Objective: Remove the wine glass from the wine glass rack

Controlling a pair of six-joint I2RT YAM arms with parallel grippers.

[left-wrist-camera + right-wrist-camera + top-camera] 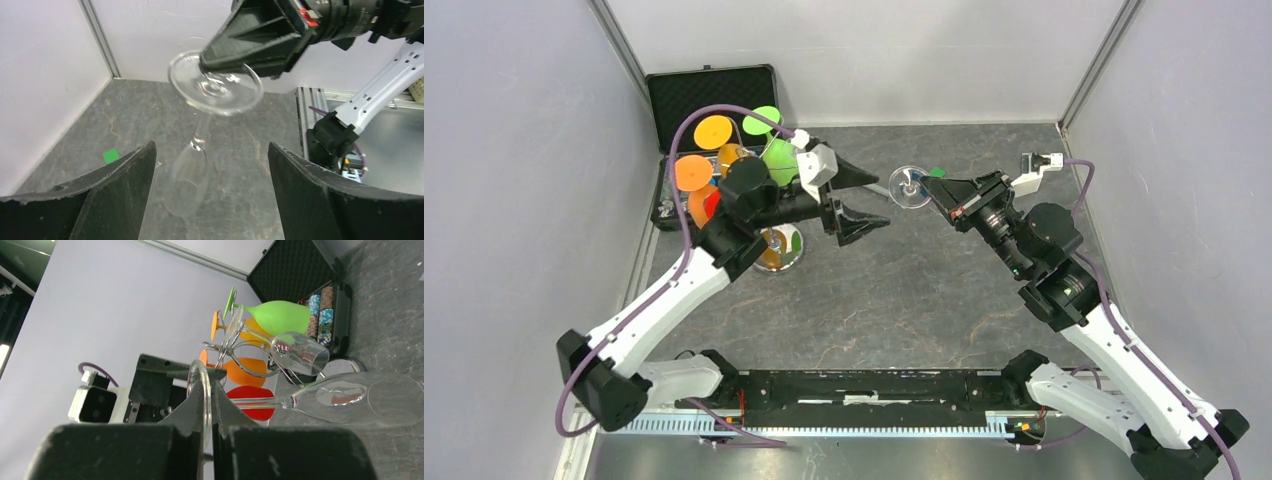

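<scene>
The see-through glass is off the rack and in the right gripper

The right gripper (pixel 930 187) is squeezed tight on the wine glass (pixel 199 142). It pinches the flat round foot of the glass by its edge. The glass hangs upside down and tilted, with the foot on top and the bowl below it, toward the table (pixel 874 300). I cannot tell if the bowl touches the table.

The glass is not on the wine glass rack (pixel 776 250). It is out to the right of the rack, between the two grippers.

The left gripper (pixel 882 202) is wide apart and holds nothing. It points at the glass from the rack side. In the left wrist view its two black fingers (pixel 120 200) sit on each side of the glass and do not touch it.

The rack stands on its shiny round base at the back left of the table. More glasses hang on it: a green glass (pixel 779 160), some orange glasses (pixel 692 172), a red glass (pixel 252 405) and one other clear glass (pixel 300 352).

Behind the rack is an open black case (pixel 714 95). A little green square (pixel 111 155) lies flat on the table near the glass
</scene>
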